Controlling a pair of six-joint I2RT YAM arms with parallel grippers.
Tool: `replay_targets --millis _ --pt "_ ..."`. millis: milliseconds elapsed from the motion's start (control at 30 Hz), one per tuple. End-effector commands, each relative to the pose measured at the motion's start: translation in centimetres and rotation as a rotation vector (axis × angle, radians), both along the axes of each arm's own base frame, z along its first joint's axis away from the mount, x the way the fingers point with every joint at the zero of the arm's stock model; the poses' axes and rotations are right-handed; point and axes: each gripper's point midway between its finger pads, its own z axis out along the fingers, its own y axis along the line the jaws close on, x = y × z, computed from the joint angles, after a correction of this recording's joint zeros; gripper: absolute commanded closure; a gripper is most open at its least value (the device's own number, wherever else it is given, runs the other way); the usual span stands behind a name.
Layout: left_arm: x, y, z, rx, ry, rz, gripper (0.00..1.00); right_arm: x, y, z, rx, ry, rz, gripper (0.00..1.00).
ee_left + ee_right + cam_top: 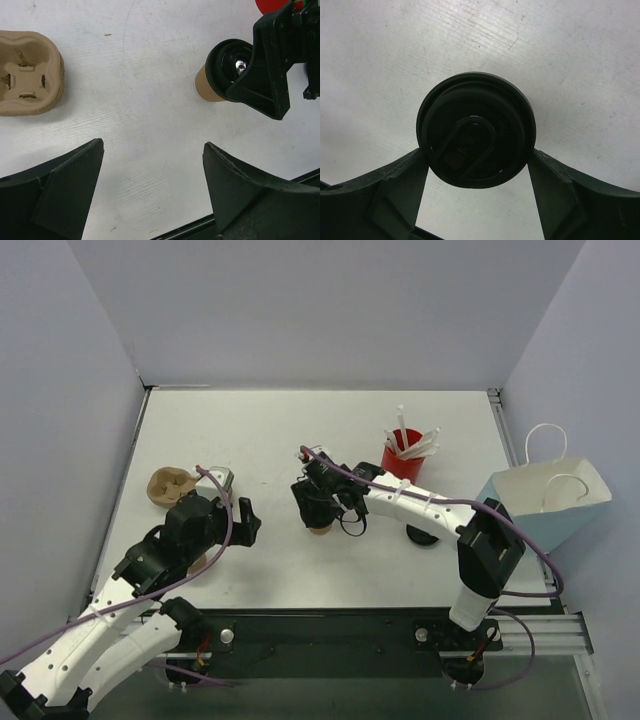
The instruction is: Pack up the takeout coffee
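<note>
Right end effector is straddling the takeout coffee, one finger lying against each side of the black lid's rim, so it appears to be gripping the cup, though how firmly is not showing. The cup is standing upright on the desk, well to the left of the light blue paper bag as the top camera sees it. The bag is standing open at the desk's right edge with its white handles up. By my judgement the pick-up step is in hand and the packing itself is not yet done. The next move is calling for a release and a fresh grip, then a straight lift, the cup kept level, then a carry across to the bag and a descent past its rim and handles. The red cup of straws, sitting just left of the bag, is asking for some clearance. Left end effector is hanging wide open and empty, far left of the bag, with a moulded pulp cup carrier farther left again. The desk surface is showing white, matte and finely scratched, and plain pale grey walls are closing in three sides.
</note>
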Motion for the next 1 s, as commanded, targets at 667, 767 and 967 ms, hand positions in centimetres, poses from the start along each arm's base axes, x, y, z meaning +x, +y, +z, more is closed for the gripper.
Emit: replay_targets --millis 667,767,967 --pt "-0.9 0.4 2.2 0.002 -0.09 0.021 0.1 12.3 -8.4 0.1 0.056 0.029 -0.335 0.24" --pt "-0.9 0.4 2.2 0.003 -0.092 0.021 0.1 12.6 -8.2 0.6 0.074 0.025 -0.337 0.18" --pt "-0.8 0.5 2.2 0.008 -0.096 0.028 0.1 12.8 -7.8 3.5 0.118 -0.018 -0.315 0.1"
